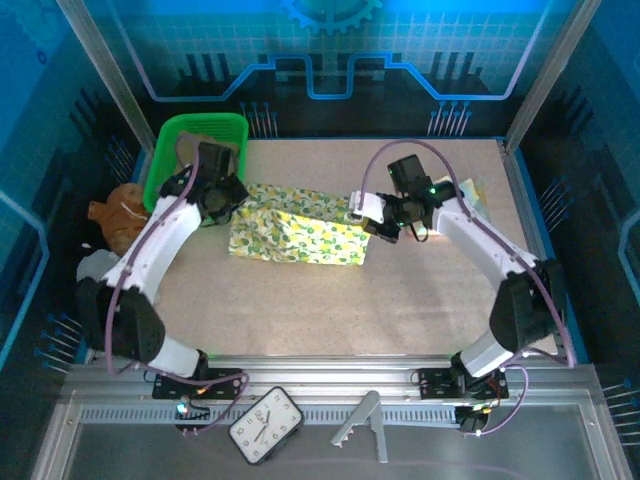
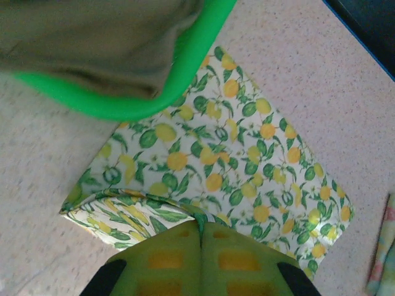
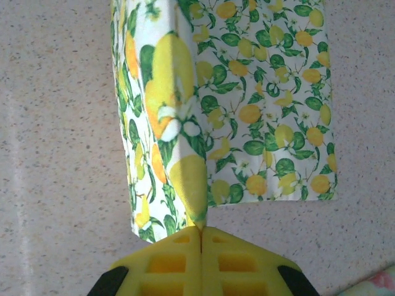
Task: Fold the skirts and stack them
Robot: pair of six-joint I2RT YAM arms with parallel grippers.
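The yellow-green floral skirt (image 1: 295,232) lies stretched across the middle of the table between my two grippers. My left gripper (image 1: 222,203) is shut on its left edge, and a pinched ridge of cloth rises into the closed fingertips (image 2: 200,229). At the skirt's right corner, my right gripper (image 1: 366,216) is shut and lifts a fold of the floral skirt (image 3: 185,123) up from the table to its tips (image 3: 201,229). An olive-khaki skirt (image 2: 92,37) lies in the green basket (image 2: 185,68). A pastel patchwork skirt (image 1: 478,195) sits at the right edge.
The green basket (image 1: 170,150) stands at the back left, close beside my left wrist. A brown plush toy (image 1: 115,215) lies off the table's left side. A clock (image 1: 265,425) and a grey stand (image 1: 362,422) rest on the rail in front.
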